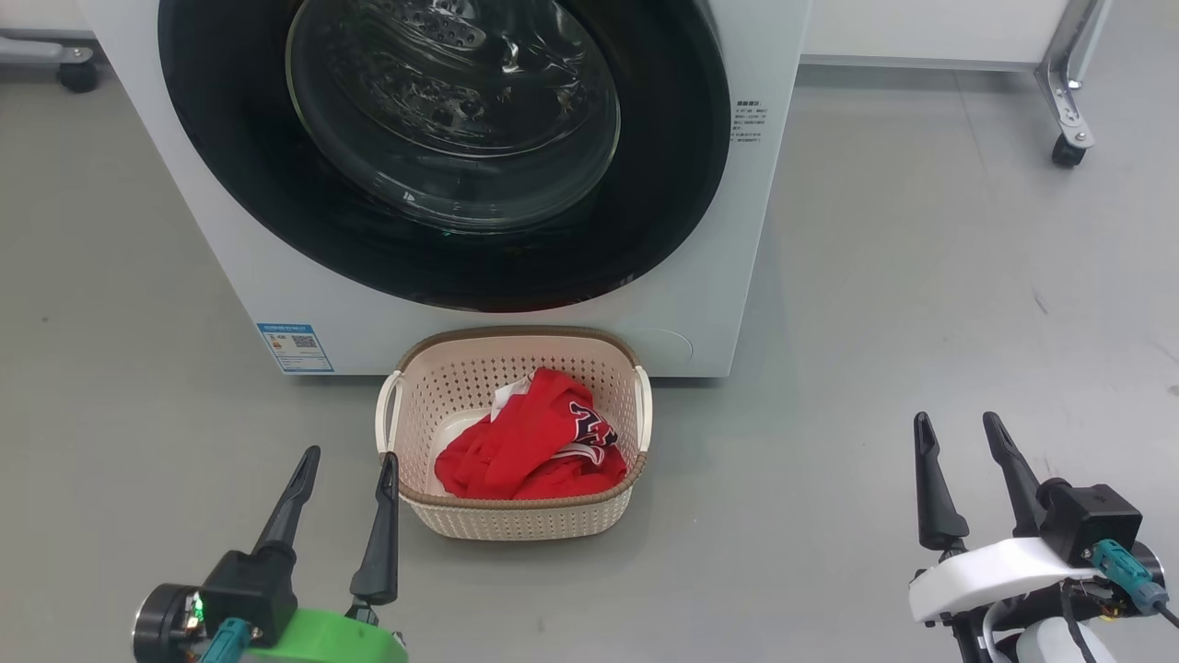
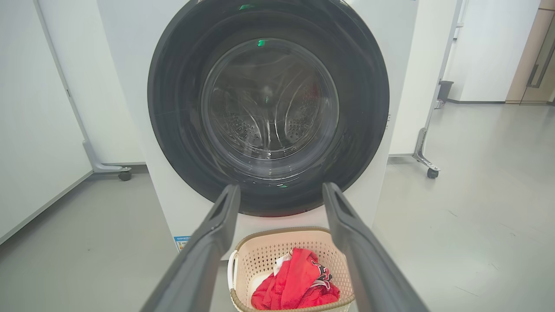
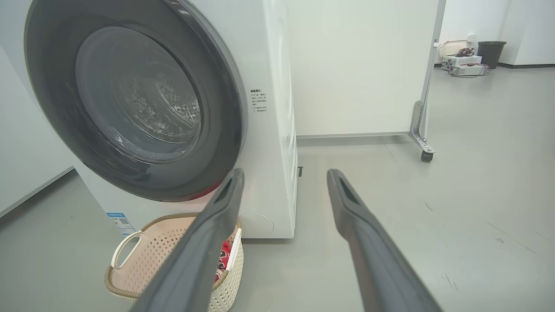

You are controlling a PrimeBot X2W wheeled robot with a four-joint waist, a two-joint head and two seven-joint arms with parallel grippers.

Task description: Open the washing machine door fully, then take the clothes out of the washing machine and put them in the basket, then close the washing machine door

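The left gripper (image 1: 352,453) is low and near, just left of the basket (image 1: 516,333). Its two long dark fingers point away toward the washing machine (image 1: 737,239). They are spread wide apart and hold nothing. The right gripper (image 1: 955,419) is far off to the right, over the bare grey floor (image 1: 921,304). Its fingers point the same way, and they too are wide apart with nothing between them.

The washing machine is the big white box at the far side. The washing machine door (image 1: 451,120) is round, with a shiny black rim and a clear glass bowl in the middle. It sits flat against the front of the machine and faces the robot. Through the glass you can see the steel drum with its little holes.

The basket stands on the floor right in front of the machine, below the door. Its open top faces up, with one handle on the left and one on the right. The clothes (image 1: 534,442) lie in a red heap inside it, more to the right side. A small blue sticker (image 1: 295,347) is low on the machine, to the left of the basket.
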